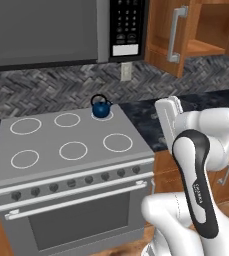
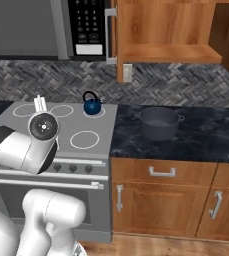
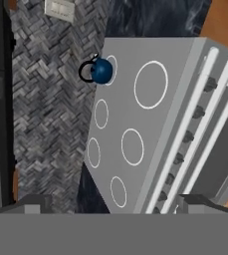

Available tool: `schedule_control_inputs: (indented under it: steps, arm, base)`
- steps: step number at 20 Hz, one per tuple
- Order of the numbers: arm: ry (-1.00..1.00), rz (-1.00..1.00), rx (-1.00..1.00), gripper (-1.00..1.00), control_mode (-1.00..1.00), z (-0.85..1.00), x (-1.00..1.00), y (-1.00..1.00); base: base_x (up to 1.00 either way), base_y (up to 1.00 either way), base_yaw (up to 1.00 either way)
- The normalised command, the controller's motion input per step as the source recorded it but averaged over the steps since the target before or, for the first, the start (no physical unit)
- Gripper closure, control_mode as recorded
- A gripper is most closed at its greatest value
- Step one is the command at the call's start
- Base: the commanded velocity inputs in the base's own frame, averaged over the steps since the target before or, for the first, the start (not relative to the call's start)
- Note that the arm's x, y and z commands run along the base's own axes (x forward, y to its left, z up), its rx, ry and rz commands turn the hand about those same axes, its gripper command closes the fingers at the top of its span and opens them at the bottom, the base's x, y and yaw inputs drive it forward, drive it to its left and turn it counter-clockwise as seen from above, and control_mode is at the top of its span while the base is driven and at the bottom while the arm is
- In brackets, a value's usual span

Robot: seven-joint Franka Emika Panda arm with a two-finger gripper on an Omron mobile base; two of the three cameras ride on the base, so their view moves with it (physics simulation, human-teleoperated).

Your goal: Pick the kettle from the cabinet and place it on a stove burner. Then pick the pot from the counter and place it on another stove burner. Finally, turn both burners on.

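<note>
One kettle (image 1: 101, 108) and one pot (image 2: 159, 123) present. Six burner rings (image 1: 73, 150) counted on one cooktop (image 1: 46, 137), plus eight front knobs (image 1: 88, 179). One microwave (image 1: 66, 30) and one wall outlet (image 1: 126, 71) noted.

The flat grey cooktop (image 1: 86, 132) fills the left centre of the left base view, and the dark-blue kettle (image 1: 101, 107) stands on its back right small ring. In the right base view the black veined worktop (image 2: 206, 135) stretches right of it, carrying the dark-grey pot (image 2: 158, 122) upright near its middle.
</note>
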Motion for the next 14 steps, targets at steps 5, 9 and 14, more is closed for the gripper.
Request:
schedule_control_inputs:
  steps: [5,9,14]
  arm:
    - [0.0,0.0,0.0,-1.0,1.0,0.0,0.0,0.0]
    - [0.0,0.0,0.0,-1.0,1.0,0.0,0.0,0.0]
    - [0.0,0.0,0.0,-1.0,1.0,0.0,0.0,0.0]
  base:
    - [-0.09,-0.74,-0.01]
    - [0.01,-0.79,-0.03]
    - [0.25,-0.26,-0.02]
